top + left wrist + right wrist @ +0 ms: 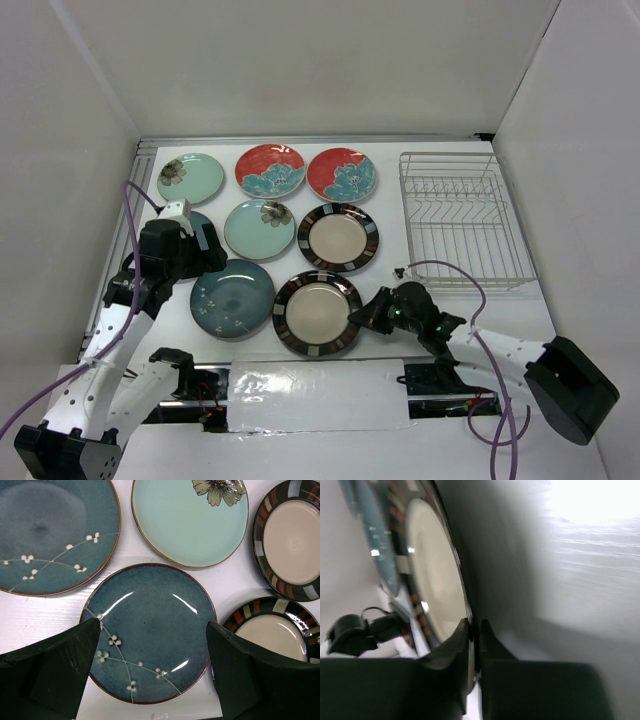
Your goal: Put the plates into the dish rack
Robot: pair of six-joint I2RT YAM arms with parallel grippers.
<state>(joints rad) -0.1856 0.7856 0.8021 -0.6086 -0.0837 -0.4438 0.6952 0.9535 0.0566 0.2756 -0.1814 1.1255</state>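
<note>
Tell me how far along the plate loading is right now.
Nothing is loaded yet: the dish rack stands empty. In hand: the right gripper is clamped on the rim of the near striped plate, while the left gripper hangs open above a speckled teal plate. Left: every plate I can see, eight or so, lies on the table.

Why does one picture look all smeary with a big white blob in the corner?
Right wrist view: smeared and out of focus, the striped plate soft-edged, white glare washing out the upper right. Left wrist view: sharp, with light streaks shining on the middle teal plate. Top view: evenly lit, clear.
</note>
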